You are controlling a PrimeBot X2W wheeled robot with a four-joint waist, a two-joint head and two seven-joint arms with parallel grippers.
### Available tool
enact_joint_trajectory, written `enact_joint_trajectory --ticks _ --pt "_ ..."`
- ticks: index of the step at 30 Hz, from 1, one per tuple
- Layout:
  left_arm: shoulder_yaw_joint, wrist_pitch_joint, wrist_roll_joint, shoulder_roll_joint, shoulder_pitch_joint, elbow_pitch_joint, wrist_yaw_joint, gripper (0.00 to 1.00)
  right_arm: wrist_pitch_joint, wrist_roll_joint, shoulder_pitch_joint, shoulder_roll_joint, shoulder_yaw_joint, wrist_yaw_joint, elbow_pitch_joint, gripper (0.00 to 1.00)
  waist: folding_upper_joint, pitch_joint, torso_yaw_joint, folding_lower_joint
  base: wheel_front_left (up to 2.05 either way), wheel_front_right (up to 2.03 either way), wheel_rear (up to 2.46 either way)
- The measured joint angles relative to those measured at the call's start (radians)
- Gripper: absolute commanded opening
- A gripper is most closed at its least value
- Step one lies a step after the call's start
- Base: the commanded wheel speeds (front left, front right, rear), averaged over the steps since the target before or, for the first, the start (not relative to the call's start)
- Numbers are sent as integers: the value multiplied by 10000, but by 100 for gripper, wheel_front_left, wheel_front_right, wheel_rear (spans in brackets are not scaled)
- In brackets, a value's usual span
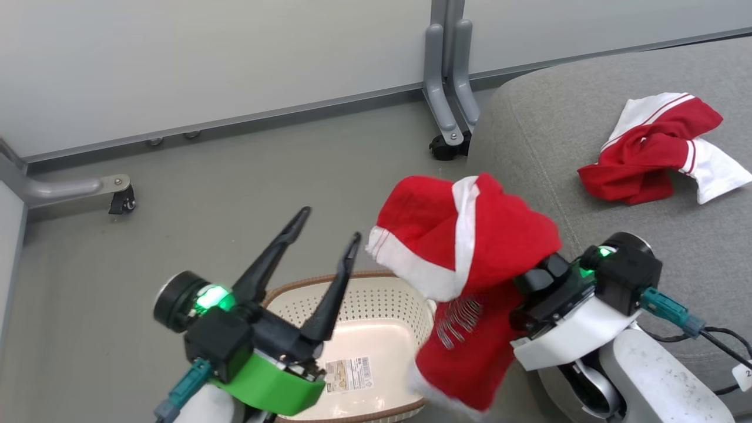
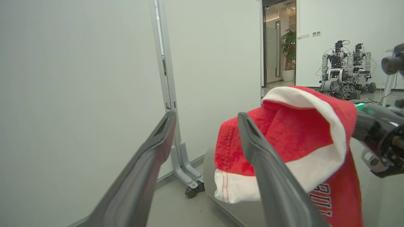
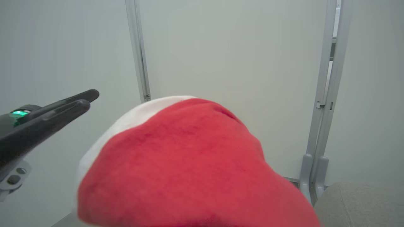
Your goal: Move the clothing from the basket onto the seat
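Observation:
One red and white garment (image 1: pixel 470 235) hangs in the air above the basket's right edge, draped over my right gripper's fingers, which it hides; the jaws are shut in it. Its lettered part dangles below (image 2: pixel 325 201). The same garment (image 3: pixel 189 157) covers the lower half of the right wrist view. My left gripper (image 1: pixel 331 226) stands open and empty just left of it, above the cream basket (image 1: pixel 376 275). In the basket I see just a label sticker (image 1: pixel 349 374). A second red and white garment (image 1: pixel 652 153) lies crumpled on the grey seat (image 1: pixel 558 117).
White partition panels on grey castor feet (image 1: pixel 449 132) stand behind the floor and the seat's corner. Another castor foot (image 1: pixel 120 200) is at the left. Other robots (image 2: pixel 344 72) stand far off through a gap.

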Motion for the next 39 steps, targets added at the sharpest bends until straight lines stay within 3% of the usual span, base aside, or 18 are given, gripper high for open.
enact_joint_trajectory --ticks 10,19,39 --pt "1902 2 284 -309 1084 915 0 100 0 -412 538 52 -1030 0 -132 0 0 -73 377 0 0 0 0" --pt "3720 4 474 -974 1927 1971 0 100 0 -686 960 105 -1626 0 -182 0 0 -179 687 0 0 0 0" --pt "3808 4 506 -1421 2534 2907 0 100 0 -997 1481 481 -2249 0 -52 0 0 -272 550 0 0 0 0"
